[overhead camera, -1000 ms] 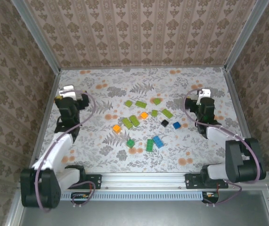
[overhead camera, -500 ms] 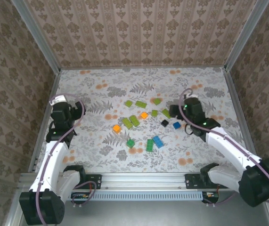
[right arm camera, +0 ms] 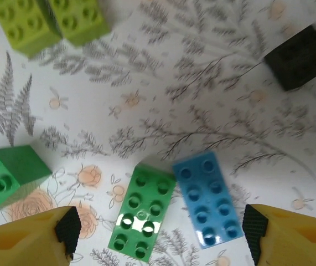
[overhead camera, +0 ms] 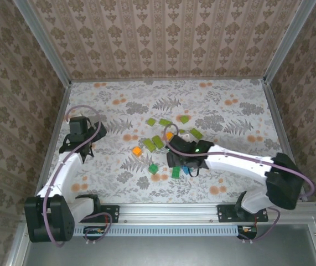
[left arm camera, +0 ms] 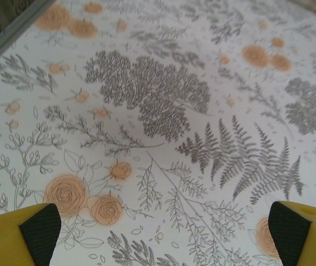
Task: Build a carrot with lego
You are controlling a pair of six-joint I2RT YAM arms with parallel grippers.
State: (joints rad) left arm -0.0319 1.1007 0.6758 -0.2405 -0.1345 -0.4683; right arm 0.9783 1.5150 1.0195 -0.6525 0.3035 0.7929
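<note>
- The lego (overhead camera: 158,142) lies loose across the middle of the tabletop (overhead camera: 224,102) — no carrot that I can make out.
- An orange brick (overhead camera: 137,150) sits on its own, and the second orange brick (overhead camera: 169,135) is well apart from it. Neither looks clicked onto anything green.
- A pair of lime bricks (right arm camera: 47,22) lies side by side and touching. Whether they are joined I cannot tell.
- The right end effector (right arm camera: 161,228) is reached in low over the centre, fingers spread wide. A dark green brick (right arm camera: 141,213) and a blue brick (right arm camera: 207,199) lie just beside each other in the gap. Neither is pinched, and both rest flat on the tabletop.
- Another dark green cube (right arm camera: 5,176) sits just outside that gap, and a black brick (right arm camera: 301,55) lies farther off.
- The left end effector (left arm camera: 164,230) hangs over bare floral tabletop on the left, spread wide, gripping nothing, well away from the pile.
- My read is that this is the very start, with a first pick being lined up and nothing stacked.
- Practically all of it is left: gather the orange pieces for the root and press greens on for the leaves.
- One thing to watch: with two bricks between the fingers, closing could catch both or shove one aside.
</note>
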